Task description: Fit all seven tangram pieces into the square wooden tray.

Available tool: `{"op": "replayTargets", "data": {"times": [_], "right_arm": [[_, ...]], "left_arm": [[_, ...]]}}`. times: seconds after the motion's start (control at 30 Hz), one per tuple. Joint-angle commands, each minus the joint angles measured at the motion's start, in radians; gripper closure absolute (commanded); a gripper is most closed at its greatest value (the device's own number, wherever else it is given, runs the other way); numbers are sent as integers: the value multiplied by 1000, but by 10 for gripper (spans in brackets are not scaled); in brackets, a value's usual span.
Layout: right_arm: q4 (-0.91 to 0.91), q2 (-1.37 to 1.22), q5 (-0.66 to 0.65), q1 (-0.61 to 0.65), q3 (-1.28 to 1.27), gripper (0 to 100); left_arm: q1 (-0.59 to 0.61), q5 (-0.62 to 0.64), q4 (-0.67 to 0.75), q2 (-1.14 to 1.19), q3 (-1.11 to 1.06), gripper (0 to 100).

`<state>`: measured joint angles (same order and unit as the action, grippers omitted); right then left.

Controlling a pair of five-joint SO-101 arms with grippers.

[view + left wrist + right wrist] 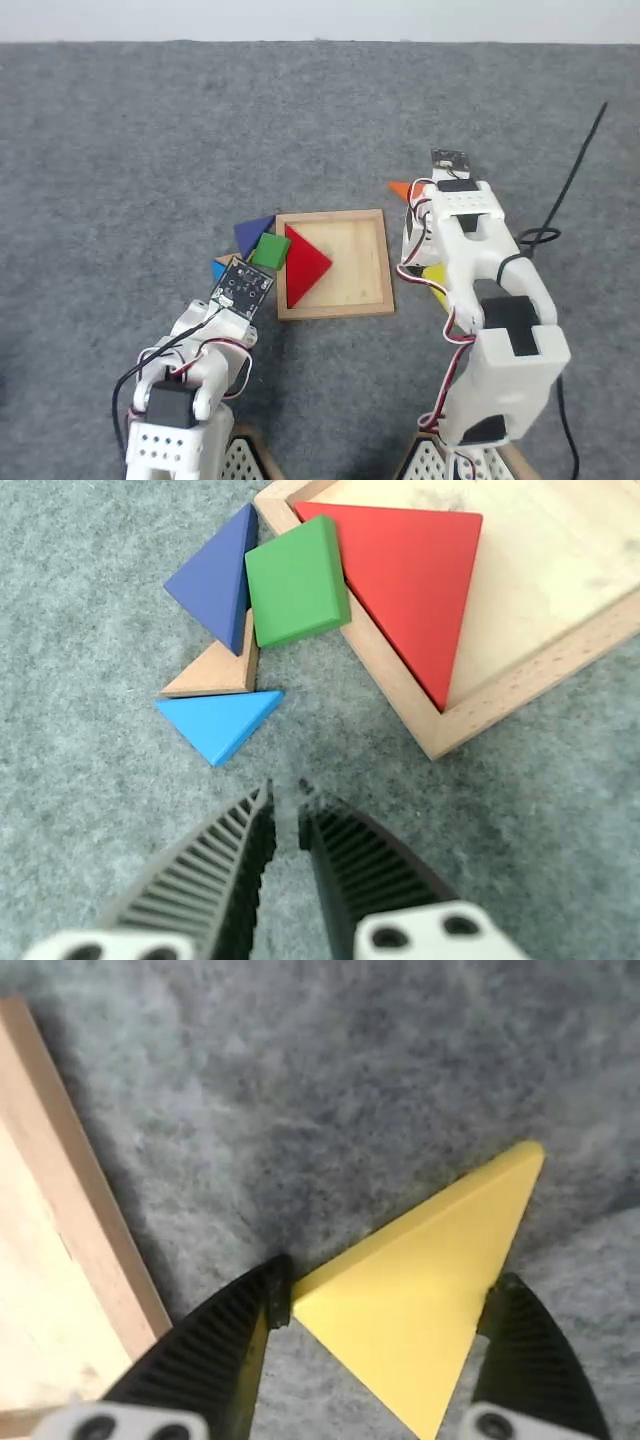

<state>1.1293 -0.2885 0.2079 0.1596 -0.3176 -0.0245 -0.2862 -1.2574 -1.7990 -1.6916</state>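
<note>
While your right gripper (390,1300) stands spread wide, its two black fingers sit against opposite sides of the yellow triangle (420,1300), which lies on the carpet just right of the tray's right rim in the high view. Your left gripper (285,795) is drawn almost closed, with only a slit between the ribbed fingers and nothing in it; it hangs over the carpet below and left of the tray.

At the centre of the high view, the square wooden tray (380,260) holds a large red triangle (410,580) in its left half. A green square (297,580) rests across the tray's left rim. Left of it cluster a dark blue triangle (215,580), a tan piece (215,672) and a light blue triangle (220,720). An orange piece (400,188) lies at the upper right of the tray.

Grey carpet (150,130) covers the table, a pale wall (300,18) runs along the top edge, and a black cable (575,180) trails at the right.
</note>
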Motion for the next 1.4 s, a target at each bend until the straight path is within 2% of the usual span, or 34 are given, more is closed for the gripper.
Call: {"op": "replayTargets", "data": {"times": [0.0,0.13,0.6,0.77,0.93,1.13,1.37], "right_arm": [[48,53,-14,13,49,739],[101,53,-14,13,104,739],[104,136,-14,16,107,740],[142,163,-14,58,110,742],[143,159,-15,94,114,784],[145,165,-8,35,86,667],[111,128,-8,36,57,664]], "left_arm": [[2,3,-5,-5,8,958],[2,3,-5,-5,8,958],[2,3,-5,-5,8,958],[2,3,-5,-5,8,958],[2,3,-5,-5,8,958],[2,3,-5,-5,8,958],[2,3,-5,-5,8,958]]}}
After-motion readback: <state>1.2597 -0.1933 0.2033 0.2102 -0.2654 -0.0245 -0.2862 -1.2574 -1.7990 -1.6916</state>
